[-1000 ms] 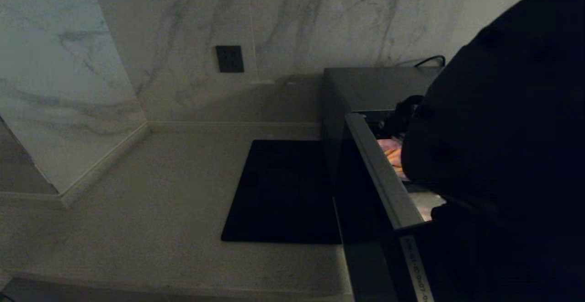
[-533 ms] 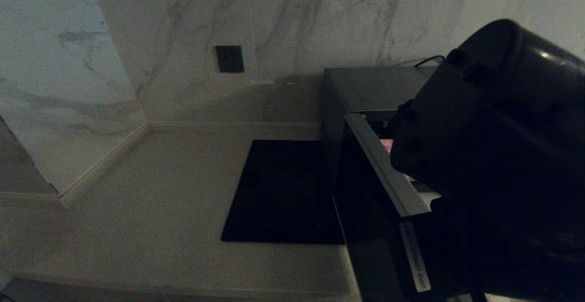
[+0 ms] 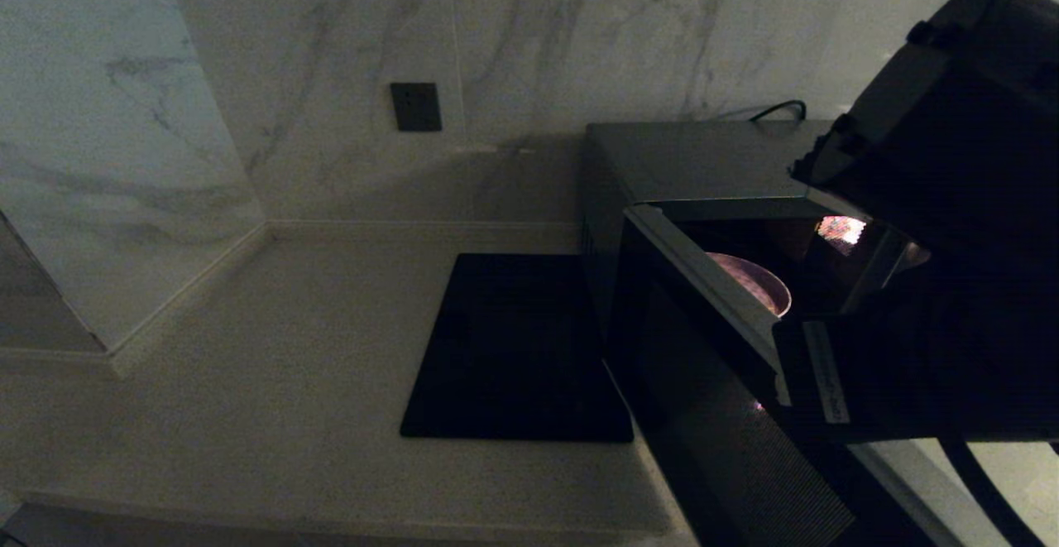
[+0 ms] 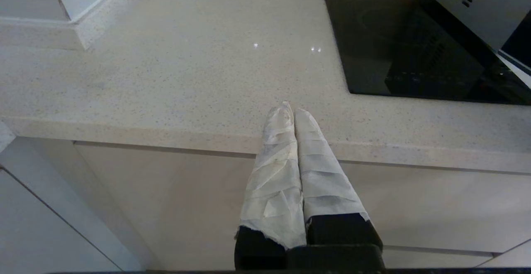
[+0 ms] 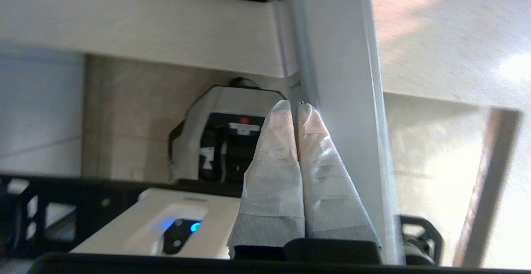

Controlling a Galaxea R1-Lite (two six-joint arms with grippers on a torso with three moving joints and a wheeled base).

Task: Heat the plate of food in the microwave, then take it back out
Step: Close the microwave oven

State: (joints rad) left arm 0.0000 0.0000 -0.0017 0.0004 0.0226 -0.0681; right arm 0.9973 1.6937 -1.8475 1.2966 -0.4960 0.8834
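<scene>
Microwave stands at the right of the counter with its door swung open toward me. Through the gap above the door's upper edge I see the plate of food sitting inside the cavity, on the cavity floor; only part of its pale rim shows from the head view, and I cannot make out the fries from here. A flat black mat lies on the counter just beside the microwave's left side.

My right arm fills the right of the head view, in front of the microwave's open front. From its wrist camera the right gripper has both wrapped fingers pressed together with nothing between them, the tips right against a pale vertical edge; whether they touch it I cannot tell.

My left gripper is parked low in front of the counter's front edge, its wrapped fingers likewise pressed together and empty, well apart from the microwave.
</scene>
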